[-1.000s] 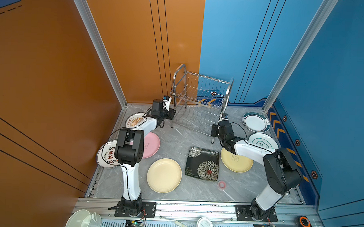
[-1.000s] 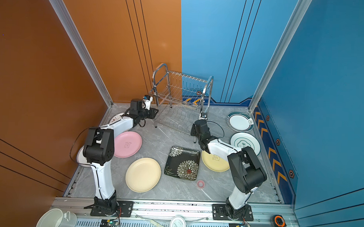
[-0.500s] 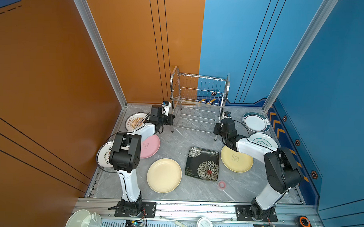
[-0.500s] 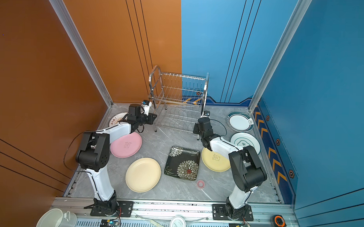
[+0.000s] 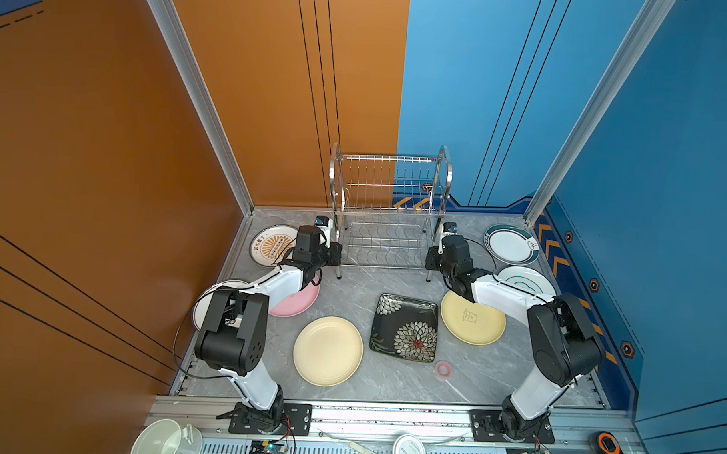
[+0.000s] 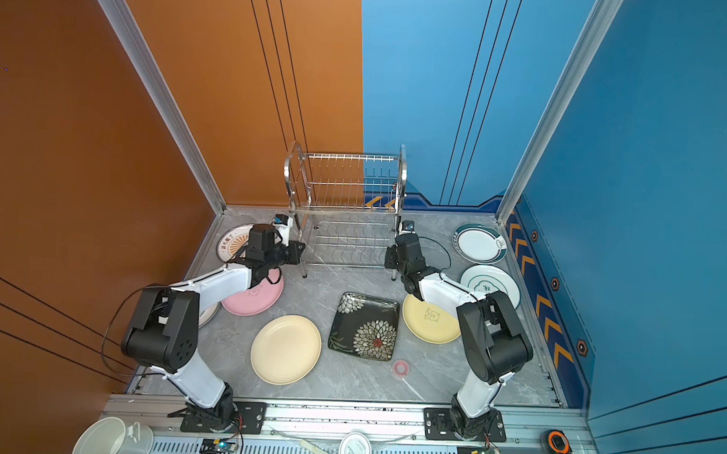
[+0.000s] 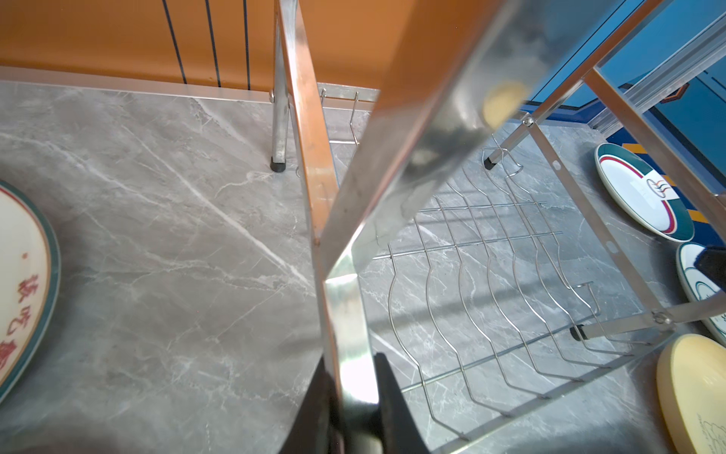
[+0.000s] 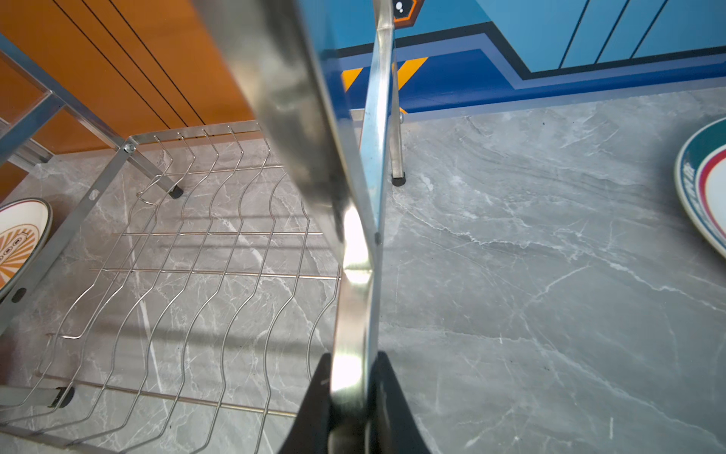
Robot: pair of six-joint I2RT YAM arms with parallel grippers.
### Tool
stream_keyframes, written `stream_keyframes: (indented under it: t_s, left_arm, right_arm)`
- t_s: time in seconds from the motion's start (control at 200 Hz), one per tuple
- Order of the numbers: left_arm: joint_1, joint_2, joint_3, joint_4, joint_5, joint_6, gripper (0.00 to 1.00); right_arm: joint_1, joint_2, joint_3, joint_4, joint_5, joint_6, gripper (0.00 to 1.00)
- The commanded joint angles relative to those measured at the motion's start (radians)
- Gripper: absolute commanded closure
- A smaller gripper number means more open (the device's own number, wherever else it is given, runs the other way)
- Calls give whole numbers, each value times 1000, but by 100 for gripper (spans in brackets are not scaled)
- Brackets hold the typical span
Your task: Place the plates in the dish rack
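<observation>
Setting: grey marbled surface [image 5: 368, 284] in a walled cell, with an orange wall [image 5: 107, 144] at left and back and a blue wall [image 5: 667, 164] at right.
Left fingers: left fingers [image 7: 312, 416] clenched on the front left leg of the dish rack [image 5: 389, 157]. The steel tube fills the gap between them in the left wrist view.
Right fingers: right fingers [image 8: 396, 405] clenched the same way on the rack's front right leg, tube pinched between them.
Dish rack: back middle of the surface, upright in both top views. Shiny steel, two tiers, straight prongs above, wavy wire shelf below, black foot caps.
Plates, left: orange-print plate [image 5: 271, 245] lies flat just beside the rack. Pink plate [image 5: 299, 302] sits nearer the front, partly under the left arm. One more plate [image 5: 226, 284] is mostly hidden by that arm.
Plates, middle: cream-yellow plate [image 5: 328, 350] and square black floral plate [image 5: 405, 327] lie flat, near each other, not touching.
Plates, right: far teal-rimmed plate [image 5: 511, 243] and near teal-rimmed plate [image 5: 530, 279] lie flat by the blue wall. Second cream-yellow plate [image 5: 474, 327] is partly under the right arm.
</observation>
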Motion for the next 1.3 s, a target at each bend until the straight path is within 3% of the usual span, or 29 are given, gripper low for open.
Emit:
stream_keyframes:
  t_s: [0.0,0.25,0.465,0.906,1.296]
  left_arm:
    - [-33,-43,-68,-86,52,40,100]
    - [-53,-96,-129,-87,16,19,99]
    - [-58,-95,-119,-88,-6,18,82]
    - [-59,-141,-83,-107,-67,12,46]
    - [-74,-259,-99,-203,-92,-61,25]
  right_arm:
    - [-14,43,38,-41,-38,45,95]
    - [-12,56,68,-64,-56,34,95]
    - [-10,49,80,-90,-77,29,93]
    - [-12,-20,68,-163,-127,29,63]
    - [-12,-225,-21,-372,-182,89,38]
